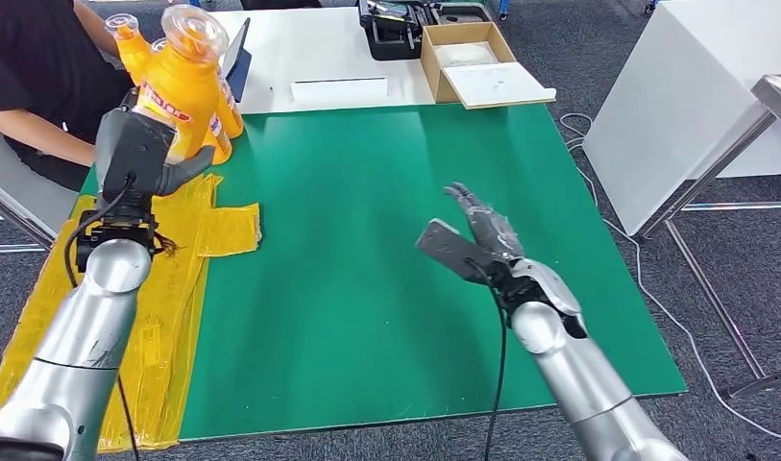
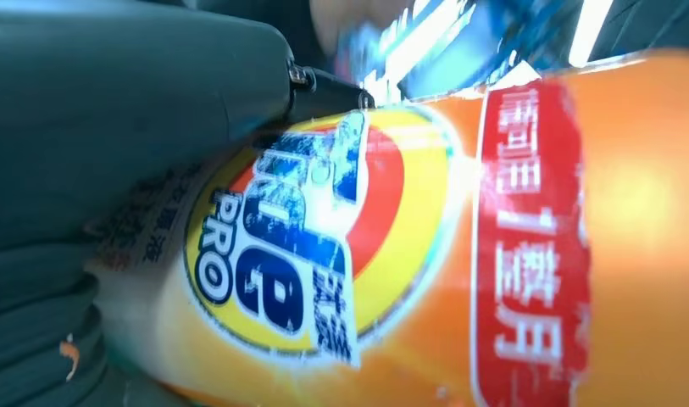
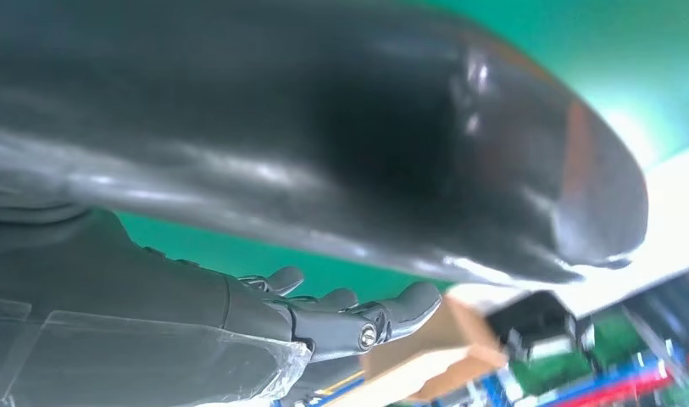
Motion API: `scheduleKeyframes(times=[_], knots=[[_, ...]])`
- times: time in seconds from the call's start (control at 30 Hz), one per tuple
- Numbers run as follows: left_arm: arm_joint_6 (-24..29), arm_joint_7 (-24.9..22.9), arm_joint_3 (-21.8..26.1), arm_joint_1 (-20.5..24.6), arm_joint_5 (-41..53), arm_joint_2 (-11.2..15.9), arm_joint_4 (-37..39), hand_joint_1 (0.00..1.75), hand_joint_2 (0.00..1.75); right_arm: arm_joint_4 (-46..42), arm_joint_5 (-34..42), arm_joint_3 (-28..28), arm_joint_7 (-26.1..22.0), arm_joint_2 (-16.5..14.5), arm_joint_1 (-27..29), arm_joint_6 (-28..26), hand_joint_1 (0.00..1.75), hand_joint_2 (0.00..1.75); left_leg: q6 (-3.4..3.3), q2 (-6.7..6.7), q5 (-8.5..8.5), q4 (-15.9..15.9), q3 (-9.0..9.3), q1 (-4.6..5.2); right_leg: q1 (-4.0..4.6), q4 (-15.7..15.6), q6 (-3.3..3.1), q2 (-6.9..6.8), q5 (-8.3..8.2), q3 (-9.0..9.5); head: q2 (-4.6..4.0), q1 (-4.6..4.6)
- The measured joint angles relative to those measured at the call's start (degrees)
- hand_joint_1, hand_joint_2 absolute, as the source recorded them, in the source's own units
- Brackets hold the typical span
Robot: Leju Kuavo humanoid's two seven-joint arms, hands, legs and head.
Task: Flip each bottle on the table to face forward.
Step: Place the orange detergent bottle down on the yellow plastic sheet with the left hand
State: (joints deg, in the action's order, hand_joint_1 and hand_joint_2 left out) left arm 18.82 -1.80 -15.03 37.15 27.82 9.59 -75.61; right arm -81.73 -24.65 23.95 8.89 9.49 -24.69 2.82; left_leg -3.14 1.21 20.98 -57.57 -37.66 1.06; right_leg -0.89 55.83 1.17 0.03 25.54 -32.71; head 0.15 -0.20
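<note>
Left robot hand [image 1: 136, 154]: raised at the tabletop's far-left corner, wrapped around one orange bottle [image 1: 183, 86]; held clear of the surface; clear cap up; in the left wrist view the round blue-and-yellow label [image 2: 307, 246] and a red strip of print [image 2: 531, 237] fill the frame, close against the thumb [image 2: 137, 102].
Right robot hand [image 1: 473, 235]: over the middle of the green tabletop [image 1: 367, 240]; fingers spread wide, nothing in it; well apart from the bottles.
Bottles counted: four orange ones; one held, three behind it [image 1: 129, 46] at the far-left corner, partly hidden.
Yellow sheet [image 1: 189, 259]: one, along the left edge of the tabletop, crumpled.
Cardboard box [image 1: 468, 60]: one, open, on the white table beyond.
Person [image 1: 40, 67]: one, dark top, seated at far left beside the bottles.
</note>
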Motion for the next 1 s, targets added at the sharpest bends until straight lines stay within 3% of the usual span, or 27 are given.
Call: scheduleKeyframes(times=[0.1,0.2,0.3,0.5,1.0], knots=[[0.1,1.1,0.9,-0.1,7.5,2.5,3.5,1.75,1.75,-5.5,4.6,-4.6,-1.6,2.9,2.6,-0.2,0.0,0.0,0.0,-0.02,0.0,0.0,-0.01,0.01,0.0,0.0,0.0,0.01,0.0,-0.01,0.0,0.01],[0.5,1.5,1.2,-0.3,9.3,3.7,5.8,1.75,1.75,-9.2,5.9,-7.4,-2.1,4.8,4.1,-0.2,0.0,0.0,0.0,-0.01,0.0,0.0,-0.02,0.02,0.0,0.0,0.0,0.01,0.0,0.0,0.0,0.01],[0.7,1.5,1.0,-0.4,11.7,4.1,6.8,1.75,1.75,-11.3,8.2,-8.6,-2.8,5.4,5.2,-0.1,0.0,0.0,0.0,-0.01,0.0,0.0,-0.01,0.02,0.0,0.0,0.0,0.0,0.0,0.0,0.0,0.0],[0.7,1.4,0.6,-3.4,18.4,4.3,8.6,1.75,1.75,-16.1,20.9,-11.6,-9.0,6.0,8.8,0.9,0.0,0.0,0.0,-0.07,0.02,0.0,-0.02,0.04,0.0,0.0,0.0,0.02,0.0,-0.03,0.0,-0.01],[1.8,1.5,-1.1,-8.3,25.4,4.5,17.3,1.75,1.75,-21.0,21.4,-12.6,-10.9,6.0,10.4,2.3,0.0,0.0,0.01,-0.15,0.02,0.0,-0.02,0.02,0.01,0.0,0.0,0.04,0.0,-0.01,0.0,0.0]])
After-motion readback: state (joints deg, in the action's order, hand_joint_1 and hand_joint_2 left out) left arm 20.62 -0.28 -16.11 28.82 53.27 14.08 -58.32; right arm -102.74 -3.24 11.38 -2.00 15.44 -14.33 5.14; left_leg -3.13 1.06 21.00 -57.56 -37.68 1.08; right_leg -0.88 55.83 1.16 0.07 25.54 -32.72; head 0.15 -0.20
